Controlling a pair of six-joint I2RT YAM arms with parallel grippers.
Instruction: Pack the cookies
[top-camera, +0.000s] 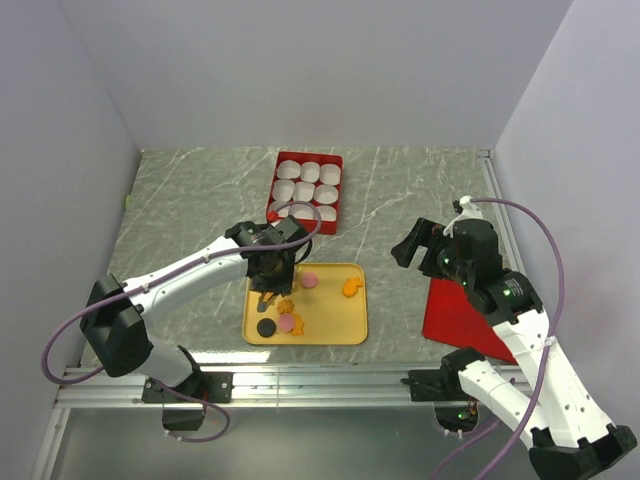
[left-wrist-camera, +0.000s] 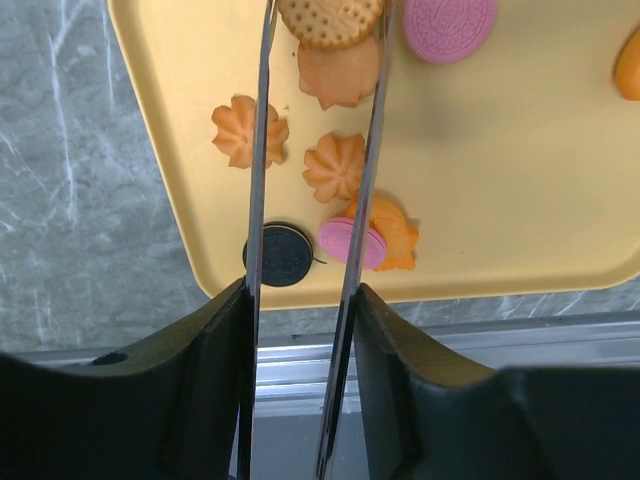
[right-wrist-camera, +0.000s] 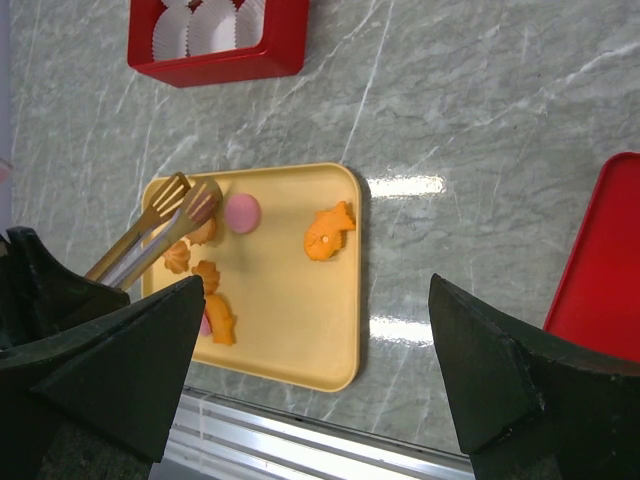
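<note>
Tongs (right-wrist-camera: 196, 207) are being clamped by the left gripper (top-camera: 272, 265), with the tips being held either side of a round tan biscuit (left-wrist-camera: 330, 20); contact can't really be made out. The other cookies (left-wrist-camera: 338, 165) are being held on the yellow tray (left-wrist-camera: 500, 200), and the right gripper (top-camera: 412, 245) is being held wide open with nothing in it, off beside the tray.

Left tool (left-wrist-camera: 300, 290) narrowed in a grip; right tool (right-wrist-camera: 316, 290) wide open, raised.

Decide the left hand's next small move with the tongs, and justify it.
Probably the left hand should squeeze the tongs shut on the round tan biscuit: their blades straddle it on the yellow tray, and the paper cups in the red box look empty.
</note>
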